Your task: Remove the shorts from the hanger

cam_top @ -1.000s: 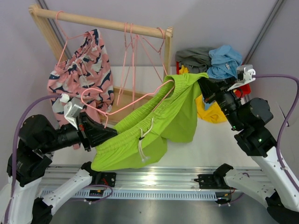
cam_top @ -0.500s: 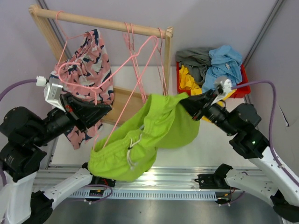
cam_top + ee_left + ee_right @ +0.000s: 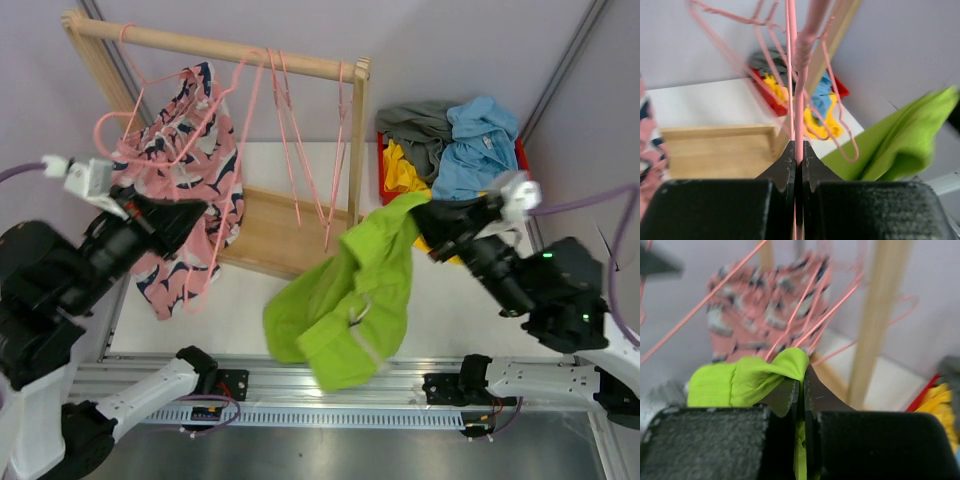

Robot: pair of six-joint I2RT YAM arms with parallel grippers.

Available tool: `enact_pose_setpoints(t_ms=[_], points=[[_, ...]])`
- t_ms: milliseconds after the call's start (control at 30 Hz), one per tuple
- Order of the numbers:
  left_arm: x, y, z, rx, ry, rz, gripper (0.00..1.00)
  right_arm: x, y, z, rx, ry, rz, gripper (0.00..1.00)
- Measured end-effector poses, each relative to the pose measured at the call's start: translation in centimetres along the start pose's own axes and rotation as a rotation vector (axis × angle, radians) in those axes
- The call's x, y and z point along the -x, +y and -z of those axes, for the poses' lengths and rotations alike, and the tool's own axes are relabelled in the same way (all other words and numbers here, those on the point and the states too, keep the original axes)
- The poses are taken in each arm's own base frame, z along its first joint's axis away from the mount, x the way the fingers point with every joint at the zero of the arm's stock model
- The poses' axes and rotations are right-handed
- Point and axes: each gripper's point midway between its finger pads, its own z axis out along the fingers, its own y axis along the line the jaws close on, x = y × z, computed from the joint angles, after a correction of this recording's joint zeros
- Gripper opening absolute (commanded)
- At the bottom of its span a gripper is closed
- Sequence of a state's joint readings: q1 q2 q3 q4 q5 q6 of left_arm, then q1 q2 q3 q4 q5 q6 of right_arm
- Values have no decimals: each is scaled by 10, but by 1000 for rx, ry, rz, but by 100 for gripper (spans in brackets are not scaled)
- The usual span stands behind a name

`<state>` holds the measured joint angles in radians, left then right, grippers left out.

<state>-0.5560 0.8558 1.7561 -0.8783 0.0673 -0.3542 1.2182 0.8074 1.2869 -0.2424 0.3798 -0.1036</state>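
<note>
My left gripper (image 3: 799, 152) is clamped shut on one pink hanger (image 3: 799, 100). My right gripper (image 3: 801, 385) pinches the lime green shorts (image 3: 350, 290), which dangle beneath it, off that hanger. One pink patterned shorts (image 3: 190, 180) hangs beside my left jaws. Three more lie beyond my right: grey shorts (image 3: 420, 120), light blue shorts (image 3: 480, 140) and yellow shorts (image 3: 405, 165).

- The rack (image 3: 200, 43) stood far left on the table (image 3: 450, 300).
- Hung shorts (image 3: 190, 170) sat at its left end, behind the hanger (image 3: 225, 120) in the left gripper (image 3: 197, 212).
- A bin (image 3: 520, 152) of piled shorts (image 3: 450, 130) lay right of it.
- Loose shorts (image 3: 350, 290) dangled before it, from the right gripper (image 3: 425, 215).
</note>
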Motion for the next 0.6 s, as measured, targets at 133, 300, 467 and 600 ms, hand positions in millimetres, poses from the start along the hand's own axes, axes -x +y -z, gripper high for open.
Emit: enact_pose_setpoints(t_ms=[133,300,467,600], points=[[1,18,49,99,-62,-19,0,87,-61,21,-281,-256,55,0],[-7,35,86,177,-100,-21,0,152,-134,32,-651,-422,167,0],[-23,47,73,231,-36,-25,0,187,-244,-5,-880,-443,293,0],[-33,53,56,256,17,-28,0,201,-338,-72,-845,-448,270,0]])
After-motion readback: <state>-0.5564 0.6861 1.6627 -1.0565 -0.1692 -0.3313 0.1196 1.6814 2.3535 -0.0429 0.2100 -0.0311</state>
